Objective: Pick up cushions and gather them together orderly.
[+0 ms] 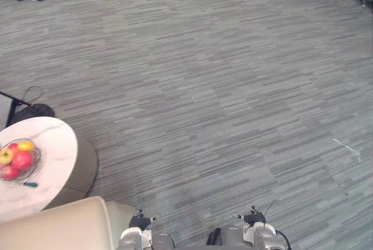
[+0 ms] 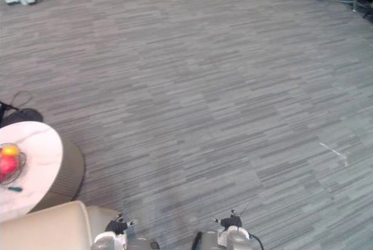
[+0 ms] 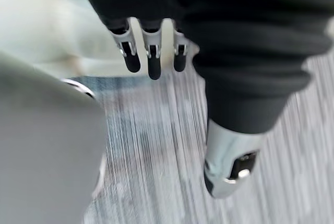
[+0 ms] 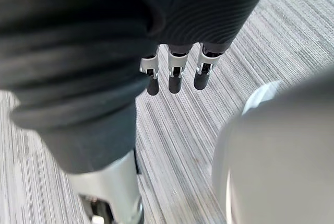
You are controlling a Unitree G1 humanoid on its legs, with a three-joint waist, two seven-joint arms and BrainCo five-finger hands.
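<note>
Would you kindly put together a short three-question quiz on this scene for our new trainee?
1. True or false: the left hand has its fingers curled into a fist.
2. What stands on the round white table? A) a fruit bowl B) a stack of books C) a lamp
3. In a few words: what is the right hand holding, and how are its fingers set?

Key
1. False: its fingers hang straight.
2. A
3. Nothing; its fingers are straight, above the carpet.
</note>
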